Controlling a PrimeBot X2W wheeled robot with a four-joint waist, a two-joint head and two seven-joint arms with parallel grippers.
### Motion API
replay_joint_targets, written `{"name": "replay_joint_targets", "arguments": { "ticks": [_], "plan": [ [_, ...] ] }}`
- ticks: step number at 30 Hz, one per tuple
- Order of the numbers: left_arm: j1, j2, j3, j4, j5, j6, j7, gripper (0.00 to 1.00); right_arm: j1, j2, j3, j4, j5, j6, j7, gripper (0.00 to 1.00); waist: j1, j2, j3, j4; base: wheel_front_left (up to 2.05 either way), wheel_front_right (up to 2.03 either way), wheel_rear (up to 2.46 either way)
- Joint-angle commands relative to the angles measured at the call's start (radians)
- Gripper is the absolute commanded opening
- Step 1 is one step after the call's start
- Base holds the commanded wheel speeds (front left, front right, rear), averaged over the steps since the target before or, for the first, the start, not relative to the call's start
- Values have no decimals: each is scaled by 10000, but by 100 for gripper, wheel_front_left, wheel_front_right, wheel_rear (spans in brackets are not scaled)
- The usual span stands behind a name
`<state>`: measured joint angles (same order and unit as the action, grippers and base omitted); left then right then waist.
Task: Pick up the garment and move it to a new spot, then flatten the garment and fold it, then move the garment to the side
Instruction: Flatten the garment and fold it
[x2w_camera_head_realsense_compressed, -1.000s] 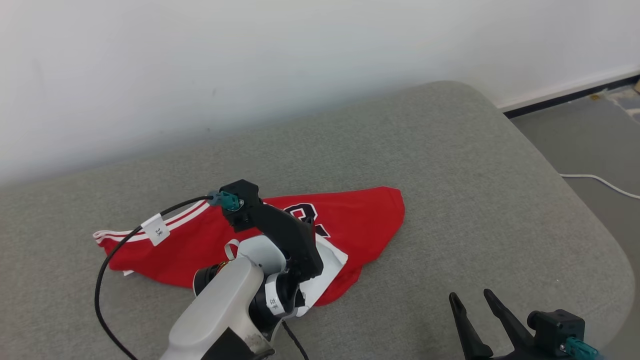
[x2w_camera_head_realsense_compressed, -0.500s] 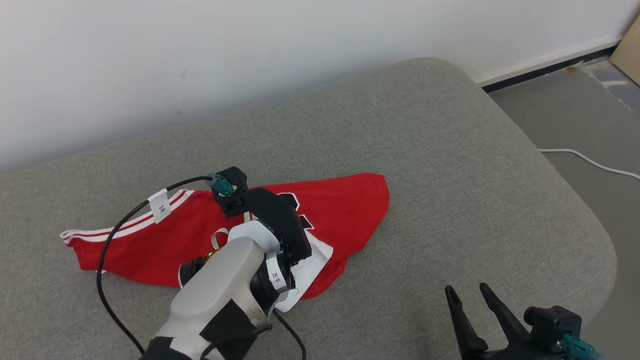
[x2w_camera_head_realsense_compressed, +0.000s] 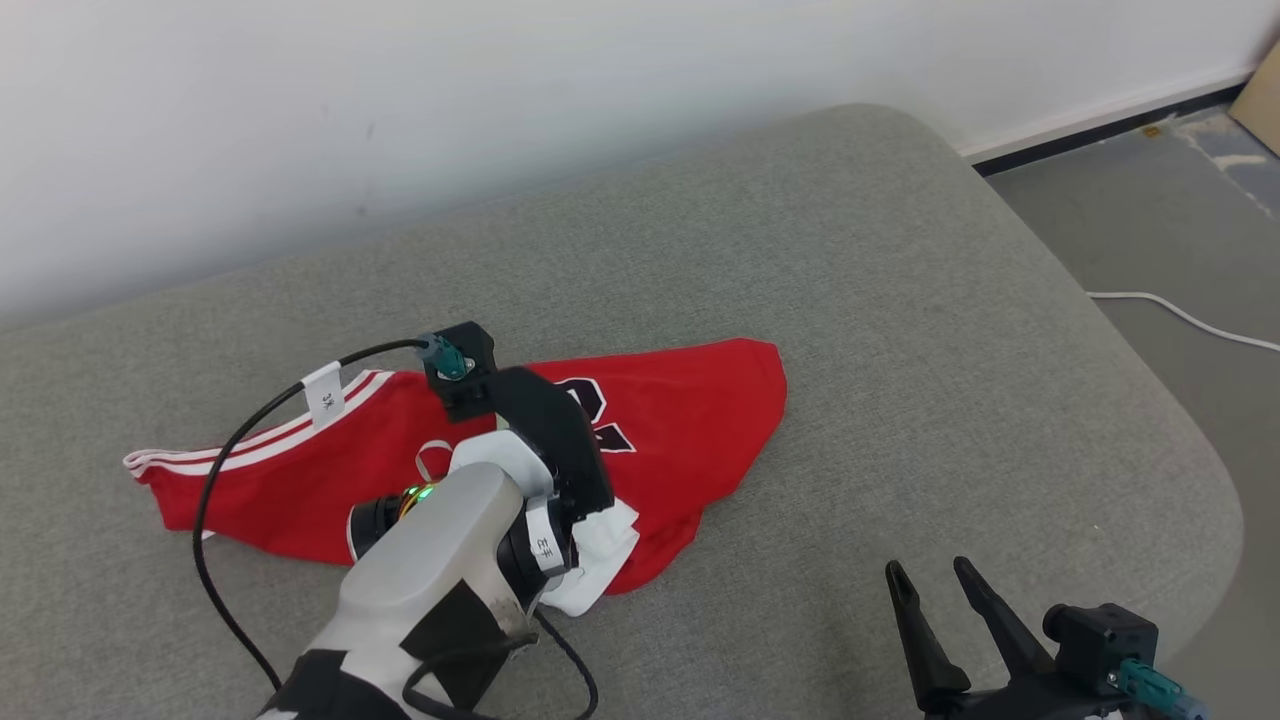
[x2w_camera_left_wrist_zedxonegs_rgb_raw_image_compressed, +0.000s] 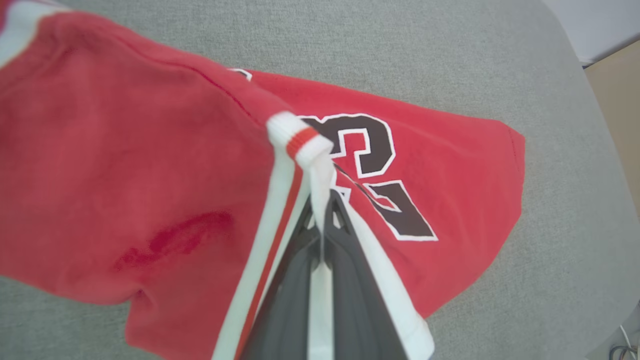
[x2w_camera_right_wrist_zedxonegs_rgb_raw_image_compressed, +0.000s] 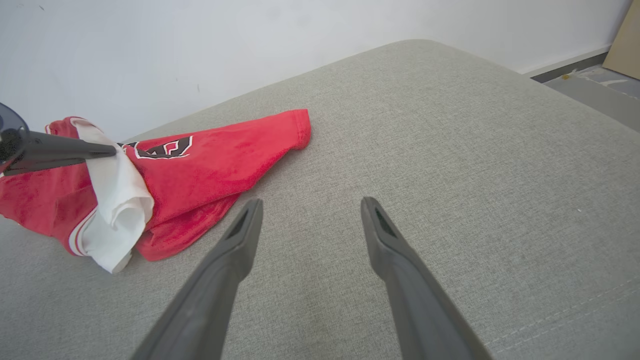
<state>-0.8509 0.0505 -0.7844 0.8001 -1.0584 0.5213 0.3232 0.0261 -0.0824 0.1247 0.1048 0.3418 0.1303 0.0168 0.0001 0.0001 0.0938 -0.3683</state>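
Note:
A red garment (x2w_camera_head_realsense_compressed: 690, 420) with white striped trim and a black number lies crumpled on the grey cushion (x2w_camera_head_realsense_compressed: 900, 300), left of centre. My left gripper (x2w_camera_left_wrist_zedxonegs_rgb_raw_image_compressed: 322, 200) is shut on a fold of its white-and-red trim (x2w_camera_left_wrist_zedxonegs_rgb_raw_image_compressed: 300, 140), and the pinched edge is raised a little off the rest of the cloth. From the right wrist view, the left gripper (x2w_camera_right_wrist_zedxonegs_rgb_raw_image_compressed: 112, 147) reaches in from the left with white cloth (x2w_camera_right_wrist_zedxonegs_rgb_raw_image_compressed: 115, 210) hanging below its tips. My right gripper (x2w_camera_head_realsense_compressed: 928, 570) is open over bare cushion near the front right, with nothing between its fingers (x2w_camera_right_wrist_zedxonegs_rgb_raw_image_compressed: 235, 245).
The cushion rounds off at its right and front edges. A white wall runs along the back. On the floor to the right lie a white cable (x2w_camera_head_realsense_compressed: 1180, 315) and a cardboard piece (x2w_camera_head_realsense_compressed: 1265, 90).
My left gripper has closed on the garment's white trim and bunched it upward. The head camera has shifted slightly. The right gripper has stayed put.

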Motion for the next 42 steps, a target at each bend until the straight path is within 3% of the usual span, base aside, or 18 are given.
{"name": "replay_joint_targets", "arguments": {
  "ticks": [1,7,13,18,23,30,34,42],
  "plan": [
    [-211,1,52,-64,-164,-136,-217,0,-1,-32,-53,13,45,9,-81,100,-1,-1,-13,104,0,0,0],
    [-483,0,234,-991,-1088,-747,-944,0,49,-39,-101,6,-14,9,-60,100,-1,-1,-132,461,0,0,0],
    [-742,41,554,-1826,-1523,-906,-1907,0,212,-125,-319,-122,-63,9,53,100,-1,-1,-273,1110,0,0,0],
    [-165,697,889,-2434,-1614,-923,-2144,0,404,-190,-437,-260,-124,9,169,100,-1,-1,-452,1582,0,0,0],
    [1248,2115,1262,-3935,-1859,-638,-2047,0,614,-290,-639,-529,-175,11,344,100,-1,-1,-666,2155,0,0,0],
    [4095,4262,1540,-6477,-1953,535,-1940,0,847,-317,-840,-881,-199,9,561,100,-1,-1,-682,2800,0,0,0],
    [5195,4850,1425,-6998,-1791,969,-2097,0,828,-359,-788,-999,-179,9,679,100,-1,-1,-596,3021,0,0,0],
    [5413,4930,669,-6628,-960,1239,-2421,0,669,-472,-692,-1111,-191,9,843,100,-1,-1,-661,3106,0,0,0]
  ]
}}
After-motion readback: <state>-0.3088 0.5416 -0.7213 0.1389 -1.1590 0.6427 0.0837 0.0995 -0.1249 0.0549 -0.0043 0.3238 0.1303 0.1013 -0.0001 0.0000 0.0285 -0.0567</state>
